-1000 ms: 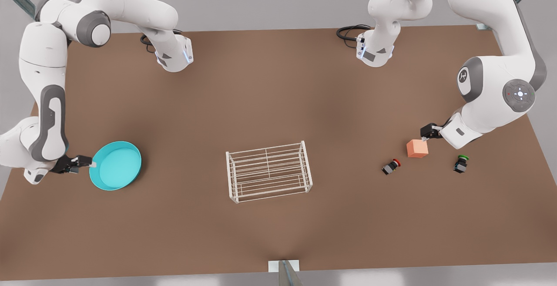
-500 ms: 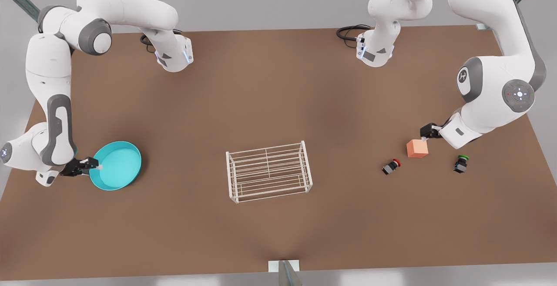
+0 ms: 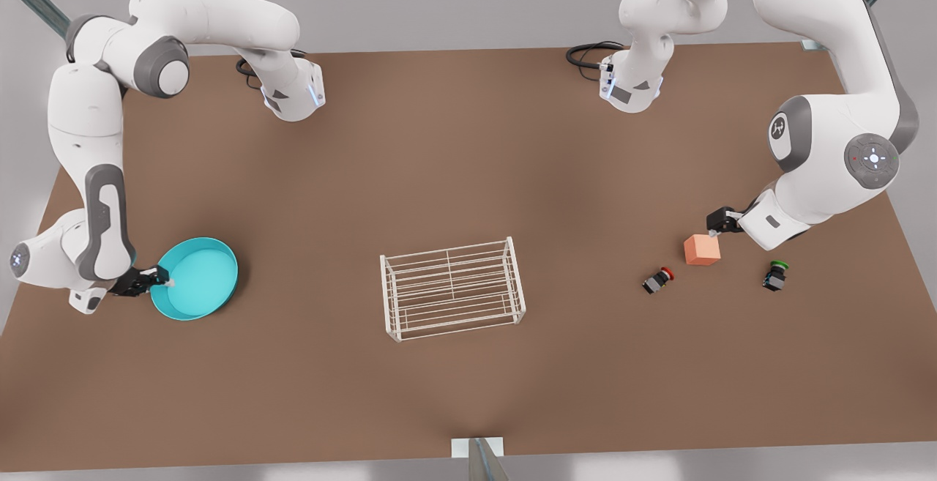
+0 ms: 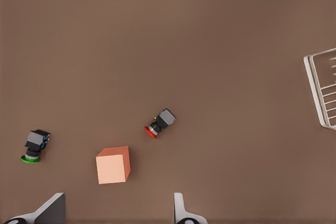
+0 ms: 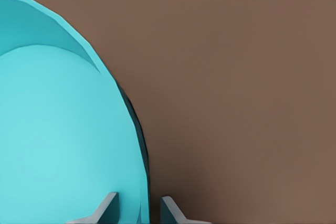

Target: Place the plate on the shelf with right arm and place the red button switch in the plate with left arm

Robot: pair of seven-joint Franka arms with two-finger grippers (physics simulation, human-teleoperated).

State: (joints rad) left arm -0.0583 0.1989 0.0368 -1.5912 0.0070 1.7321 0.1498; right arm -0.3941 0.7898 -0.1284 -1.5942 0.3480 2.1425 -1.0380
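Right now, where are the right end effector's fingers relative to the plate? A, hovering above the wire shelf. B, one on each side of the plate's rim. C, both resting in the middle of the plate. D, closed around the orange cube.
B: in the right wrist view the right end effector has one finger inside and one outside the rim of the plate, not yet closed.

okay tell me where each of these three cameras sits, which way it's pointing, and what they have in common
Front view: high above the table, looking down on both arms, the shelf between them.
Left wrist view: rides the left arm, facing down at the red button switch, orange cube and green switch; its open left claw shows.
Right wrist view: rides the right arm; right claw straddles the plate rim.
Shared: front and left wrist both show the switches.
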